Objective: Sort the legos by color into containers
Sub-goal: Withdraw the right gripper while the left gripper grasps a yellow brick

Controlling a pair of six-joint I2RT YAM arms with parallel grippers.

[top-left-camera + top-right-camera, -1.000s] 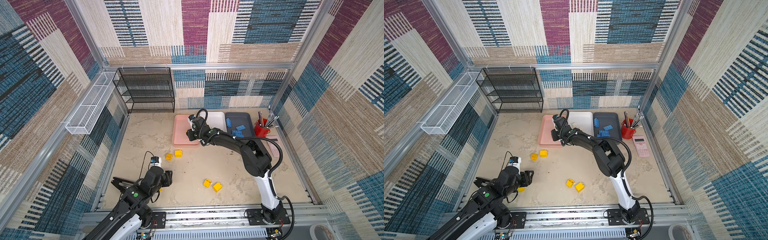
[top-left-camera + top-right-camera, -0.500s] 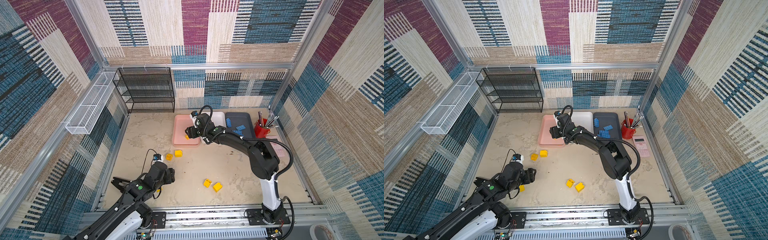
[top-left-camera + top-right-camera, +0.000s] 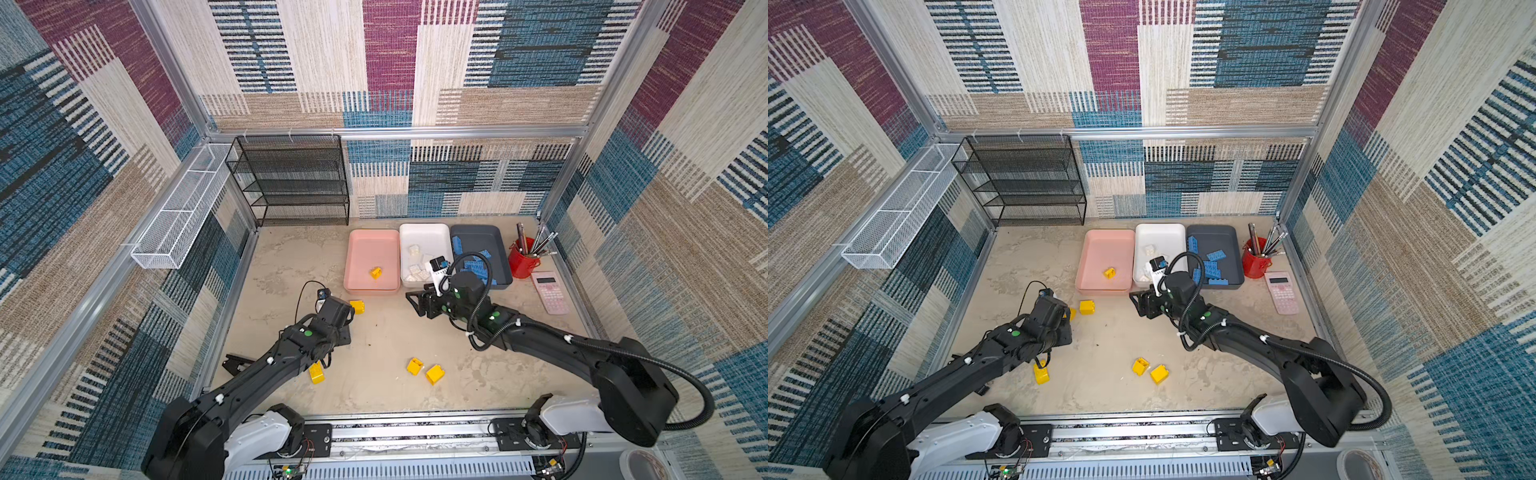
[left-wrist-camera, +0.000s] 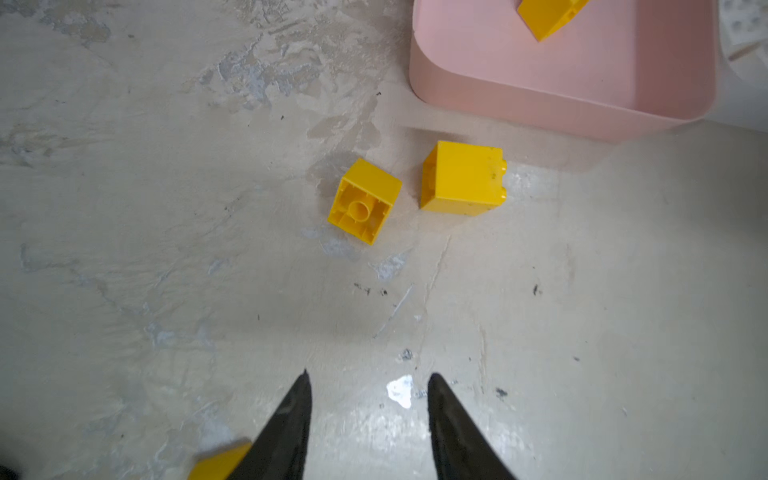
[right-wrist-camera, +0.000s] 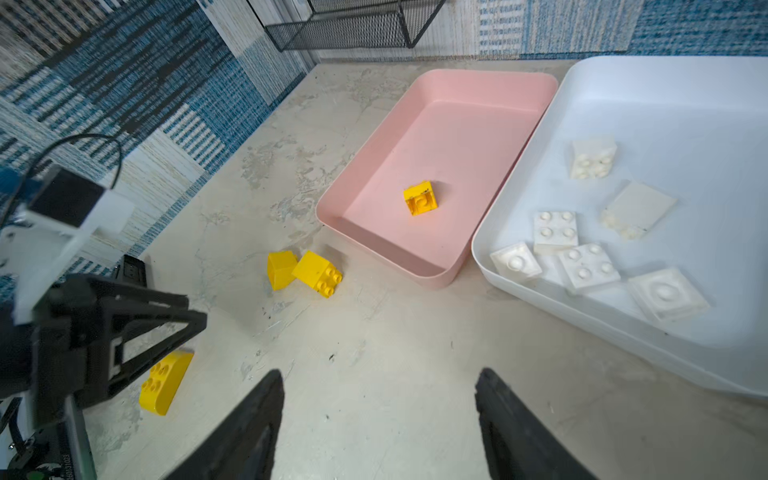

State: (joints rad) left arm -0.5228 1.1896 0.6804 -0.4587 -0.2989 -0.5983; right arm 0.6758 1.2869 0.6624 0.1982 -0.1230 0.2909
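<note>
The left gripper (image 4: 368,376), jaws apart and empty, hovers short of a yellow brick (image 4: 365,201) lying on the table (image 4: 166,208) near the pink tray (image 4: 540,112); likely light, rigid and slick, so grip its flat opposite walls.

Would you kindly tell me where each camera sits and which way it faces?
Top views: mounted high over the front edge, both looking down on the table, showing the left arm and right arm.
Left wrist: on the left arm, looking down past the left gripper at two yellow bricks beside the pink tray.
Right wrist: on the right arm, looking past the right gripper toward the pink tray and white tray.
Shared: both wrist views show those bricks.
</note>
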